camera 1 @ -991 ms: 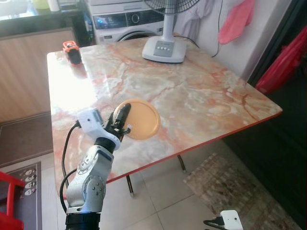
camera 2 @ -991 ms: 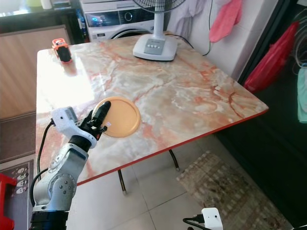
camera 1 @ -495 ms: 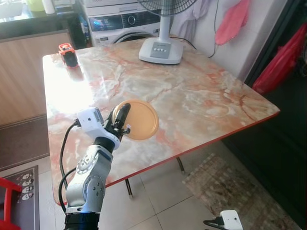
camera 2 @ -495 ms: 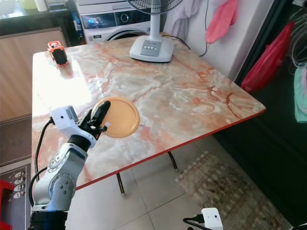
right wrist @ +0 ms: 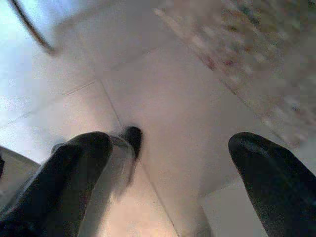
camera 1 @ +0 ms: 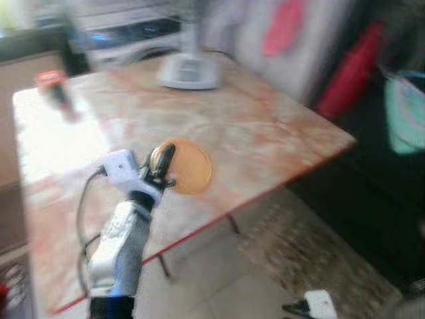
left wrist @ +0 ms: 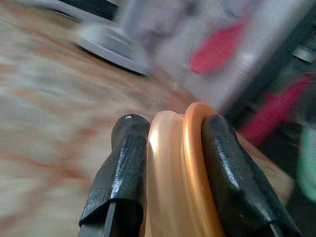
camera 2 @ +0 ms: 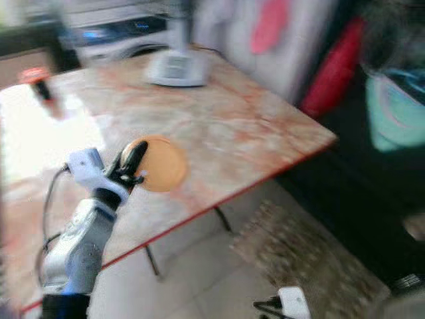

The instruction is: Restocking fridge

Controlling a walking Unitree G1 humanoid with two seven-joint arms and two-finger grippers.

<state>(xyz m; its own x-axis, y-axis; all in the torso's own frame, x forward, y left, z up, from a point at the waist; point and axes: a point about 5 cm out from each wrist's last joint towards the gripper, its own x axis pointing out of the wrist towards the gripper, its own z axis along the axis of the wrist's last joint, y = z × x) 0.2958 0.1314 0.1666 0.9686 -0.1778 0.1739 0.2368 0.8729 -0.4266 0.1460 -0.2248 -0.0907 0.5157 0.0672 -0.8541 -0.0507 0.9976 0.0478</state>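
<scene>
Well, we see one round orange plate (camera 1: pixel 188 166), and our left gripper (left wrist: pixel 170 163) is clamped on its rim. In the left wrist view, one black finger (left wrist: pixel 123 168) presses on the pale side of the plate and the other finger presses on the orange side, so the rim sits tight between the two. The plate stretches out past the fingertips, over the marble table (camera 1: pixel 265 126). We cannot tell if it rests flat on the table or is lifted a little — the head views are too blurry.

Our right gripper (right wrist: pixel 173 173) hangs high above the floor, well apart from the plate. Its two black fingers are spread wide with nothing between them. Past them we see pale floor tiles (right wrist: pixel 163 98) and one speckled rug (right wrist: pixel 256 54).

On the table we count three things. There is the plate in the left gripper. Far beyond the left gripper's fingertips stands one white fan base (camera 1: pixel 188 70). Off at the far corner, to the left of that gripper, is one small orange and black thing (camera 1: pixel 53 83) — too blurred for us to name.

Behind the table there is one washing machine (camera 1: pixel 129 43). One pink cloth (camera 1: pixel 282 26) hangs on the wall, and one red bag (camera 1: pixel 348 76) hangs further to the right.
</scene>
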